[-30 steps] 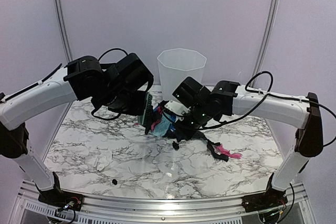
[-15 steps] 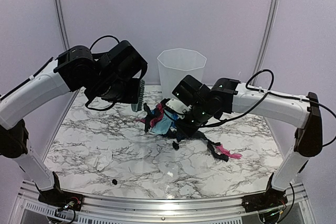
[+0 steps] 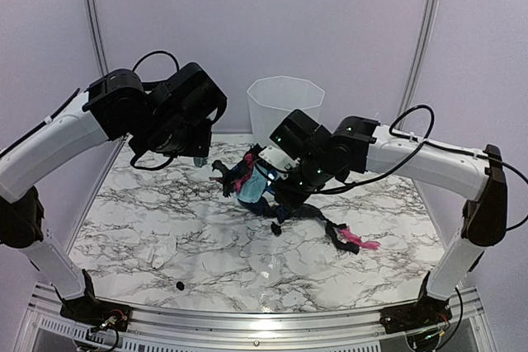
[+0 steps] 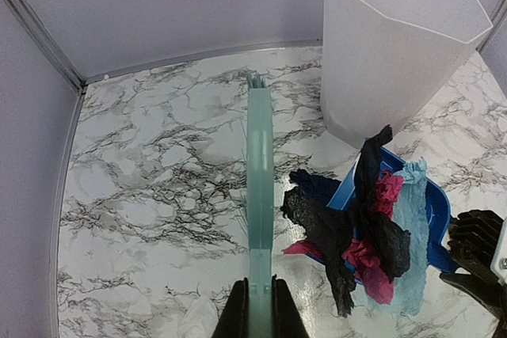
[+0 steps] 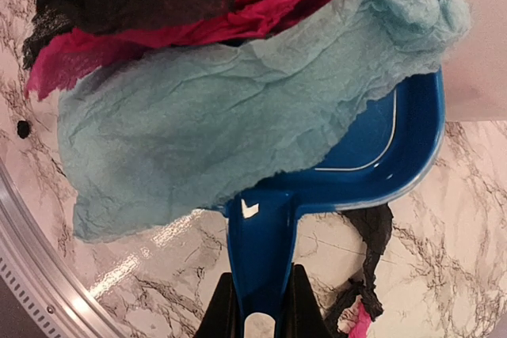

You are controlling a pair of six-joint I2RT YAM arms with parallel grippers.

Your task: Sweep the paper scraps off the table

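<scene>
Gathered scraps: crumpled paper scraps (image 5: pixel 198 116) in black, pink and light blue are heaped in a blue plastic dustpan (image 5: pixel 412 148). They sit just ahead of the right gripper (image 5: pixel 261 306), and their ends hang over the pan's open lip.
Loose scraps: a black-and-pink twist (image 3: pixel 351 238) lies near the right gripper, on its outer side. A few dark pieces (image 3: pixel 276 227) lie just beneath its wrist. A tiny black bit (image 3: pixel 180 285) lies well apart from both grippers, close to the metal front edge.
Table: the white marble-patterned table (image 3: pixel 148 237) with grey veins carries the loose scraps.
Right gripper: its fingers are clamped on the dustpan's handle. Whether the pan's lip touches the table cannot be told.
Left gripper: the left gripper (image 4: pixel 259 306) is closed on a pale green hand brush (image 4: pixel 259 164). The brush points straight ahead of the fingers, held above the table and apart from the heap.
Bin: a translucent white plastic bin (image 3: pixel 285 109) stands upright just beyond the dustpan, between the two grippers.
</scene>
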